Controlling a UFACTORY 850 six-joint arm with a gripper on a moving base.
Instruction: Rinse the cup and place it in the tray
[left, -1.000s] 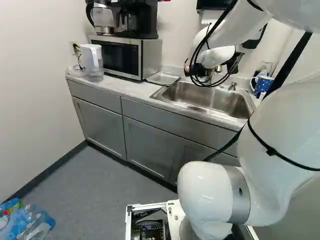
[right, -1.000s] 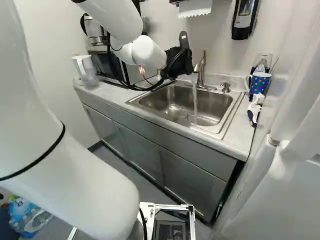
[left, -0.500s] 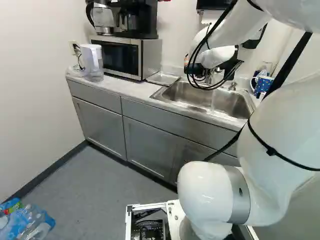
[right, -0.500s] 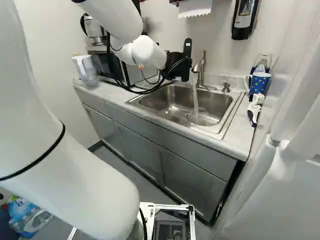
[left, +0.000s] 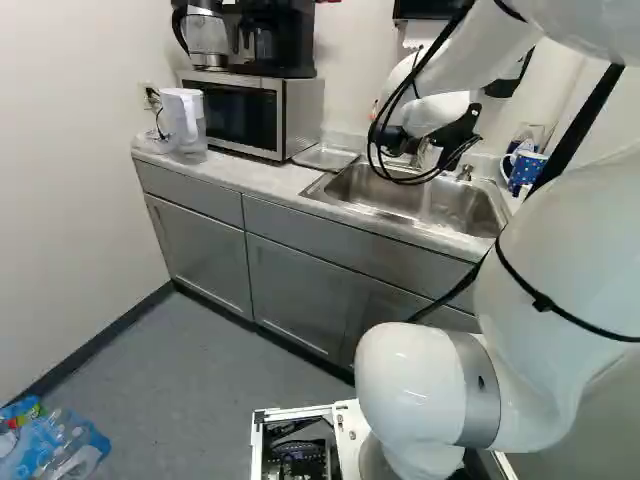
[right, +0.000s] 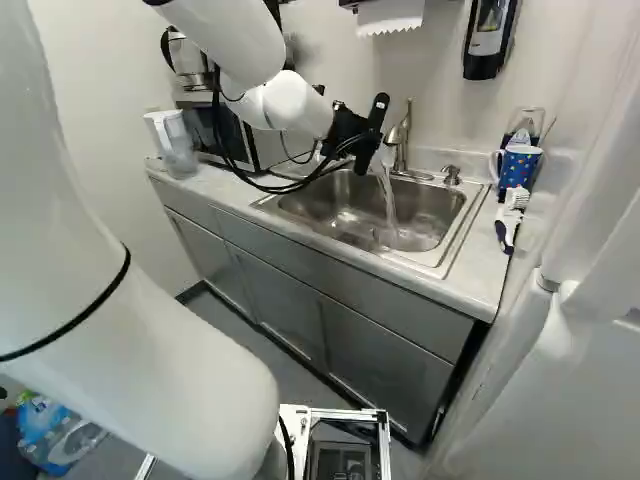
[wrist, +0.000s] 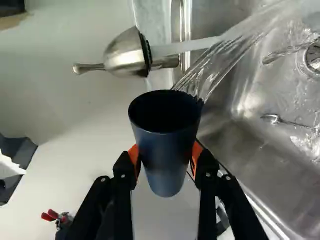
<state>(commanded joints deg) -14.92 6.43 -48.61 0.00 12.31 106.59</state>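
My gripper (right: 360, 138) is over the back of the sink (right: 300, 203), beside the faucet (right: 401, 140). In the wrist view the gripper (wrist: 166, 159) is shut on a dark blue cup (wrist: 167, 150), one orange pad on each side. Water runs from the faucet (wrist: 127, 54) past the cup's open mouth and sprays from its rim into the basin; whether any is inside cannot be told. The base views do not show the cup clearly. A shallow tray (left: 325, 157) lies on the counter between microwave and sink.
Utensils, one a spoon (wrist: 271, 118), lie in the basin. A dotted blue mug (right: 519, 165) and a brush (right: 510, 218) are right of the sink. Left along the counter stand a microwave (left: 240, 115) and a pitcher (left: 185, 125). A soap dispenser (right: 487, 38) hangs above.
The gripper has rolled and tilted beside the faucet, carrying the cup with it, and its cables have shifted. Water now falls at a slant instead of nearly straight. The base has stayed put.
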